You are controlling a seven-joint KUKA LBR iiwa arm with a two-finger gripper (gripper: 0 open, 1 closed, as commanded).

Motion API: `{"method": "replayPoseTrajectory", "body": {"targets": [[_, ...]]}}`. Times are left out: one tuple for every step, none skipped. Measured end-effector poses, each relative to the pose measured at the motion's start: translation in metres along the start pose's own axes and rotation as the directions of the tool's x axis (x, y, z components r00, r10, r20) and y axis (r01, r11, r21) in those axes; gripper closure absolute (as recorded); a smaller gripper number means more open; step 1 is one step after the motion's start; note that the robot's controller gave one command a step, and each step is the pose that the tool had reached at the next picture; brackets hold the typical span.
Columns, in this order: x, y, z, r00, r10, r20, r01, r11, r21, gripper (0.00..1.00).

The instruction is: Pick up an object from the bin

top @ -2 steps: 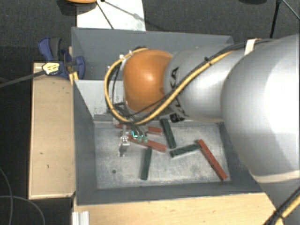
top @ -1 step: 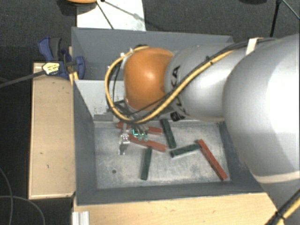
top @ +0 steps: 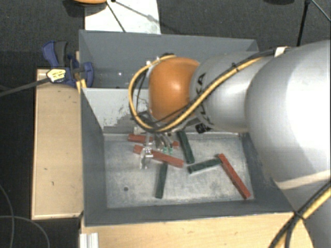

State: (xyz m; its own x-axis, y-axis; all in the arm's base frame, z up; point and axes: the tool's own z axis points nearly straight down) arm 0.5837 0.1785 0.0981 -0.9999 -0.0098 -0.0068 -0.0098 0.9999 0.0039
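Red sticks (top: 170, 160) (green sticks (top: 161, 181) nearby) at gripper (top: 148, 158)

Flat, narrow sticks, some red and some dark green, lie loose on the floor of the grey bin (top: 124, 190). At the back left is a small, partly hidden cluster: a short red stick (top: 136, 137) lies near the back wall, and just in front of it a longer red stick (top: 164, 158) lies slantwise. A dark green stick (top: 161, 181) points nearly front to back just ahead of that one. A second green stick (top: 185, 146) slants at the cluster's right, a third green stick (top: 203, 165) lies almost crosswise near it, and a long red stick (top: 234, 176) slants alone at the right.
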Motion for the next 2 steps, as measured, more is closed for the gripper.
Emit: {"method": "replayPoseTrajectory", "body": {"targets": [[-0.001, -0.017, 0.016, 1.0, -0.002, -0.007, 0.002, 1.0, 0.007, 0.0], [-0.003, -0.03, 0.024, 0.999, 0.033, 0.0, -0.033, 0.999, -0.002, 1.0]]}}
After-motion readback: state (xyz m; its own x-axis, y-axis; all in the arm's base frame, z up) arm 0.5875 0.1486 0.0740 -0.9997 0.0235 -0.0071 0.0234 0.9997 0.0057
